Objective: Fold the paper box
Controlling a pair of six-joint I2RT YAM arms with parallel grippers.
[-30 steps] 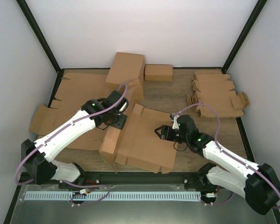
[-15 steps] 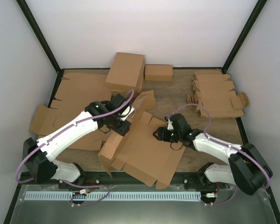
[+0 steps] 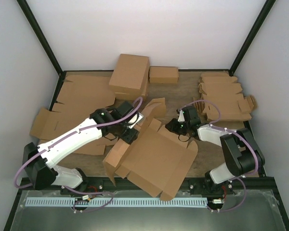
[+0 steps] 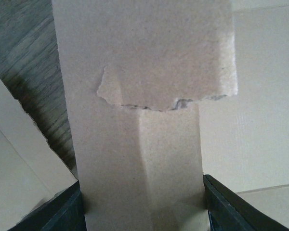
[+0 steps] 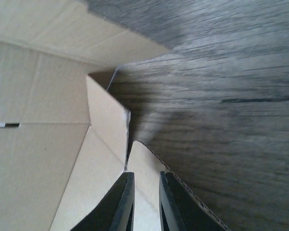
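The paper box (image 3: pixel 156 159) lies partly folded in the middle of the table, a large brown blank with its side flaps raised. My left gripper (image 3: pixel 130 132) is at the middle of its raised left side. In the left wrist view the left gripper (image 4: pixel 142 195) is shut on a flap (image 4: pixel 139 96) of the box that fills the space between the fingers (image 4: pixel 70 207). My right gripper (image 3: pixel 173 126) is at the box's far right edge. In the right wrist view the right gripper (image 5: pixel 145 175) has its jaws drawn to a thin slit over a corner flap (image 5: pixel 147 161), with nothing visibly pinched.
Several notched cardboard blanks (image 3: pixel 224 96) are piled at the back right. A folded box (image 3: pixel 130 72) and a small short box (image 3: pixel 164 74) stand at the back. More flat blanks (image 3: pixel 72 96) lie on the left. The wooden tabletop (image 3: pixel 178 98) shows between them.
The right gripper moved back to the box's far right edge and its jaws closed to a slit. The left gripper carried the flap rightward, and the box turned and slid toward the near edge.
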